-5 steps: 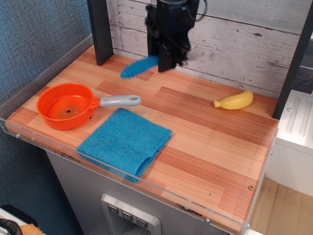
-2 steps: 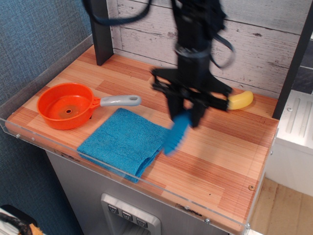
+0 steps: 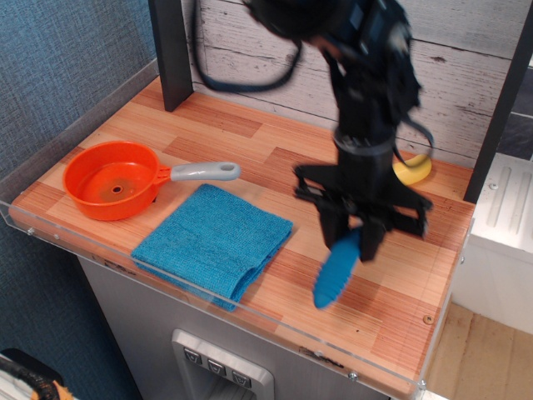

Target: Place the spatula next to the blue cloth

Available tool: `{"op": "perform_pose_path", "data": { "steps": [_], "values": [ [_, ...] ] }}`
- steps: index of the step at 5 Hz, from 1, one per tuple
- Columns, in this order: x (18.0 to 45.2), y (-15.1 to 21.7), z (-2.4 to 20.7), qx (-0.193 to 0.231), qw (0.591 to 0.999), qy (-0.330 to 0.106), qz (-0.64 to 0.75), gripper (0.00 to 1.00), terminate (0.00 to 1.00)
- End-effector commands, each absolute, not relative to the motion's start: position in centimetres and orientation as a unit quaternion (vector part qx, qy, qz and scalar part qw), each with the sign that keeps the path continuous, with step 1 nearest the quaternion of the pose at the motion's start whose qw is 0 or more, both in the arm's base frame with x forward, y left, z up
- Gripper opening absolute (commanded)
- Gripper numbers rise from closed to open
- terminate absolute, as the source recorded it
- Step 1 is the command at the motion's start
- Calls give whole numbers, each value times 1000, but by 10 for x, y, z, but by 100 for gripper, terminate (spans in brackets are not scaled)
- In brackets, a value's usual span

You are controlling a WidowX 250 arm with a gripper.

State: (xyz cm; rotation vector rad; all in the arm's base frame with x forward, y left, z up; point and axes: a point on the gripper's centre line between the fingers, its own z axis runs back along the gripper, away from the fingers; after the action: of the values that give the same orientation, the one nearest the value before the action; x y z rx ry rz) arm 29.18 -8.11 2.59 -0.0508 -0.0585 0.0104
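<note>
My gripper (image 3: 353,236) is shut on the spatula (image 3: 336,271), whose ribbed bright-blue handle hangs down and to the left just above the wooden table. Its grey head is hidden between the fingers. The blue cloth (image 3: 213,239), a folded teal towel, lies flat near the table's front edge. The spatula's handle tip is a short way to the right of the cloth's right edge, apart from it.
An orange pan (image 3: 112,179) with a grey handle (image 3: 204,172) sits left of the cloth. A yellow banana (image 3: 412,169) lies at the back right, partly behind my arm. A clear plastic lip (image 3: 250,307) runs along the table's front edge. A black post (image 3: 172,52) stands at the back left.
My gripper has swung from the back of the table forward and to the right with the spatula, and it has come down close to the tabletop right of the cloth.
</note>
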Motion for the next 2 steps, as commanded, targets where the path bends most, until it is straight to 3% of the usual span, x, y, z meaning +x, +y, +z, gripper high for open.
{"op": "perform_pose_path", "data": {
  "steps": [1, 2],
  "values": [
    [317, -97, 20, -24, 998, -50, 4, 0, 0],
    [316, -92, 25, -24, 998, -61, 16, 0, 0]
  ]
}}
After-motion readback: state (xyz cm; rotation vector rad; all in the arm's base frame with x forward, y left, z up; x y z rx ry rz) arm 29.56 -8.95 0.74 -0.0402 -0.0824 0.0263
